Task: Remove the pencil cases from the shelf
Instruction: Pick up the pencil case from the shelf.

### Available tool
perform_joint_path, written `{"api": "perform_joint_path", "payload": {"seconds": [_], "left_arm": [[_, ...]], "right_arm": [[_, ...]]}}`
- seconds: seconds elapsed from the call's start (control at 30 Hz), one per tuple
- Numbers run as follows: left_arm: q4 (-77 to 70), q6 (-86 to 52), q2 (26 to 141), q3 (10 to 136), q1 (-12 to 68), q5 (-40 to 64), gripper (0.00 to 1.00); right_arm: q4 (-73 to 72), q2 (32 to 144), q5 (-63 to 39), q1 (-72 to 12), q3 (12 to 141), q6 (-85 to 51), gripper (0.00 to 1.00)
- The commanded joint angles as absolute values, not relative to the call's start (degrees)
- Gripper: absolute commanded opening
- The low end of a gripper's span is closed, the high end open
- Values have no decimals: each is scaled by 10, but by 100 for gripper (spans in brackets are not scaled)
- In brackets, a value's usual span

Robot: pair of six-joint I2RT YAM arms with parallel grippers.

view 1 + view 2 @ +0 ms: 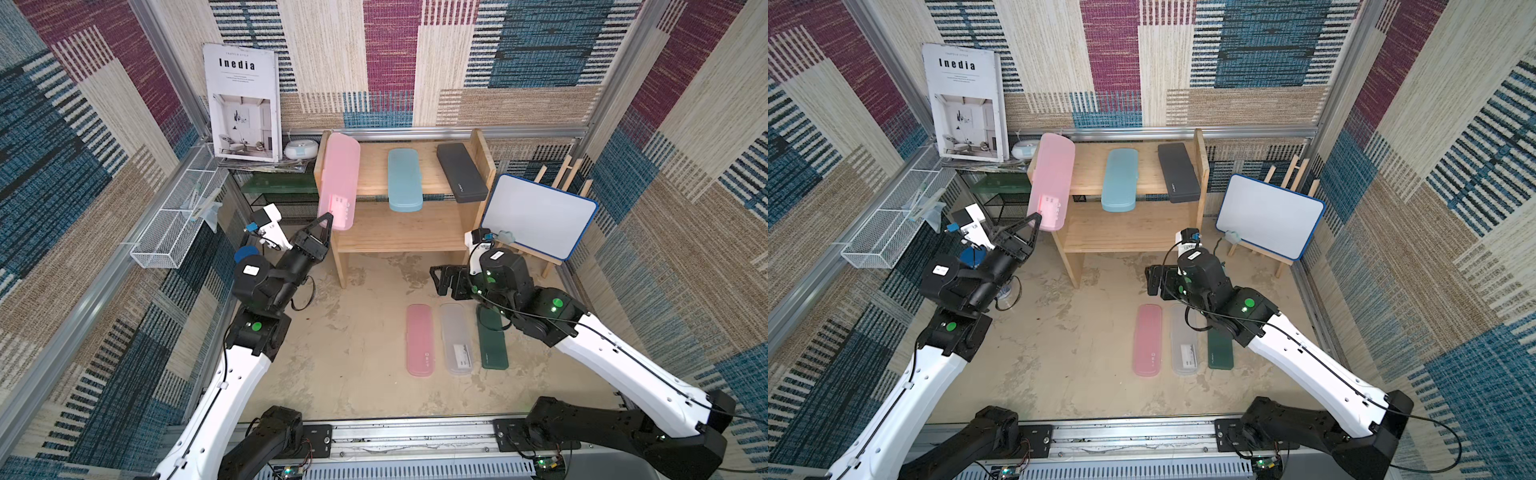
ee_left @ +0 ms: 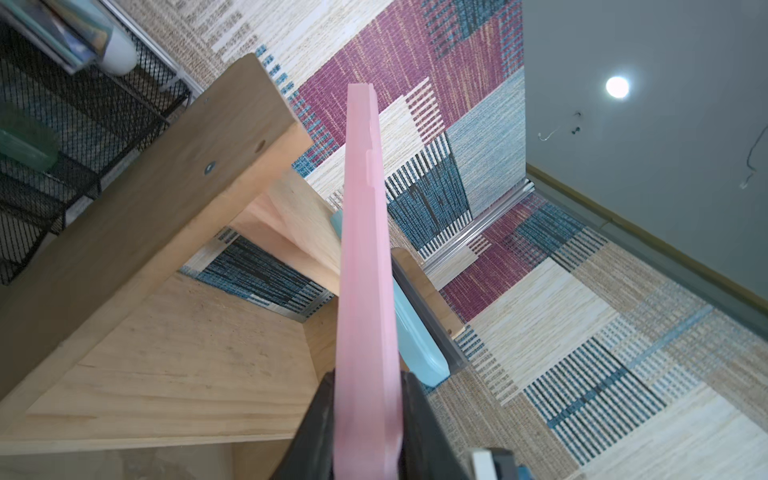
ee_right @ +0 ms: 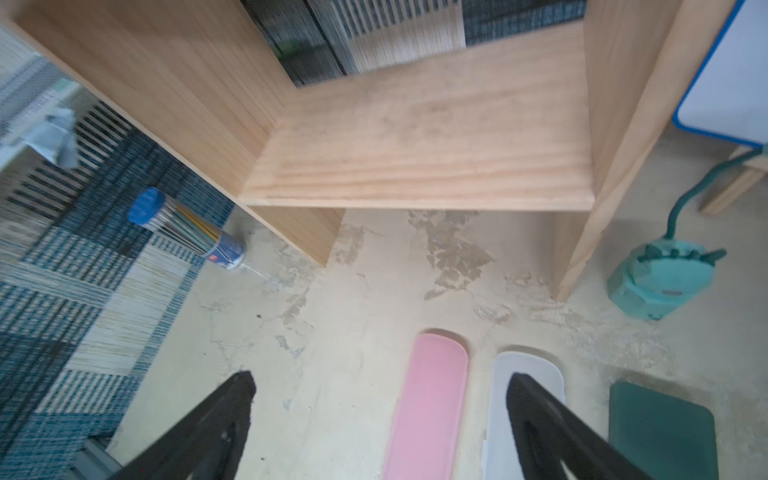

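The left claw is clamped tight on the near end of a pink case. The wrist view shows the case edge-on, pinched between the two black fingers. This case slants over the left end of the shelf's top board, its near end sticking out past the front edge. Whether its far end touches the wood cannot be told.

The shelf stands at the far edge of the desk. Its lower board is bare. On the top board lie a light blue case in the middle and a black case at the right end. Both run front to back, apart from each other, their near ends overhanging the front edge.

The right claw is spread wide and grips nothing. It hangs above the desk in front of the shelf's right side panel.

Three cases lie flat on the right half of the desk, between the shelf and the near edge, side by side and parallel. They are a second pink case, a clear case just beside it, and a dark green case nearest the right edge, its far end hidden under the right arm in both top views.
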State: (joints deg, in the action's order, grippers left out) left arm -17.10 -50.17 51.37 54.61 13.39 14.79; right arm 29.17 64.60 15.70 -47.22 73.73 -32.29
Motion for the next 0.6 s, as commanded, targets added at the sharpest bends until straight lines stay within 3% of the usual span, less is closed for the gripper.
{"api": "perform_joint_path", "payload": {"seconds": [0.0, 0.3, 0.57], "left_arm": [[-201, -350, 455, 500, 138, 151, 13], [-106, -200, 322, 439, 150, 113, 11], [-20, -167, 238, 427, 150, 88, 10]], "right_arm": [[276, 648, 140, -500, 799, -302, 99], [244, 829, 40, -582, 1045, -277, 99], [141, 967, -95, -590, 1153, -332, 99]]}}
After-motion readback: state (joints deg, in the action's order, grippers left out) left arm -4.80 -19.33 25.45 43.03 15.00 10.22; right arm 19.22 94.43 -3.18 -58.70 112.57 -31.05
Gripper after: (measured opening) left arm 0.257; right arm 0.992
